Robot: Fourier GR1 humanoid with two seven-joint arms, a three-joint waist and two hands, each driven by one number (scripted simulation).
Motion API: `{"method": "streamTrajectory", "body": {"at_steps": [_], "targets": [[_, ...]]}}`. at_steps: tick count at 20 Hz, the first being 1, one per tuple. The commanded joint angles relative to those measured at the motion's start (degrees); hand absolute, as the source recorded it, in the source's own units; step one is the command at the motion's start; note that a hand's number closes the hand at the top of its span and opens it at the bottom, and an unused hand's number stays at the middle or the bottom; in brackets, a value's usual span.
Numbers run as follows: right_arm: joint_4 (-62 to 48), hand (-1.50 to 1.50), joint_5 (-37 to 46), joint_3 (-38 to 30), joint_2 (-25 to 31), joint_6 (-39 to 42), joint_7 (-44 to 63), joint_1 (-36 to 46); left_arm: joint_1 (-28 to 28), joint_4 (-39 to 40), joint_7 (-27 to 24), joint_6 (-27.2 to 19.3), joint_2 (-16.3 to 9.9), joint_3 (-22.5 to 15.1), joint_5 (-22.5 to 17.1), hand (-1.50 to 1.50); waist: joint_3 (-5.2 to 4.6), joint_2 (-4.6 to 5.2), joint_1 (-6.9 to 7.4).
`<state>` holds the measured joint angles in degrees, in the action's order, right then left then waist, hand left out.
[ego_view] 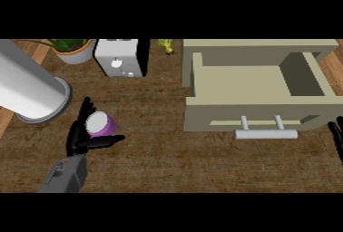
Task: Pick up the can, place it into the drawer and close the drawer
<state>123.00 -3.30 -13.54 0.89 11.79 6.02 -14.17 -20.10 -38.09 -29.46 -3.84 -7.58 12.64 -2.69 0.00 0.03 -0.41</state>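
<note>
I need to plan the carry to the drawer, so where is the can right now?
In the head view the can is at the left, between the left hand's open fingers, beside the big white cylinder and well left of the open drawer.

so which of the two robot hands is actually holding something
Neither yet. The left robot hand is at the view's left, its black fingers open on either side of the purple can with a white top. The right robot hand only shows as fingers at the right edge, holding nothing.

One can (100, 124), one drawer (258, 93), one toaster (119, 57), one plant (72, 49), two robot hands (84, 136).
</note>
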Motion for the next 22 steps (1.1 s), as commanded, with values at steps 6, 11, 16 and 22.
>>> {"method": "streamTrajectory", "body": {"at_steps": [6,11,16,22], "targets": [[-1.2,-1.5,0.31,0.03,-0.08,0.35,-0.66,0.67,-2.78,4.21,-2.54,-0.7,2.29,-1.73,0.31,-1.5,-0.01,0.0,0.02],[0.41,-1.5,-2.21,-0.62,-0.82,1.36,-1.52,-1.26,-8.38,10.39,-5.52,2.7,0.18,0.72,-1.54,1.5,-0.04,0.1,-0.32],[0.77,-1.5,-1.28,-0.49,-0.73,-0.19,0.02,-0.64,-4.91,-1.23,1.57,3.07,3.07,-2.48,-2.82,1.5,0.0,-0.07,0.17],[3.03,-1.5,-2.2,-0.9,-0.85,2.26,-1.78,-5.58,-0.68,-8.61,2.54,3.84,1.97,-2.96,-4.11,1.5,0.01,-0.13,0.22]]}}
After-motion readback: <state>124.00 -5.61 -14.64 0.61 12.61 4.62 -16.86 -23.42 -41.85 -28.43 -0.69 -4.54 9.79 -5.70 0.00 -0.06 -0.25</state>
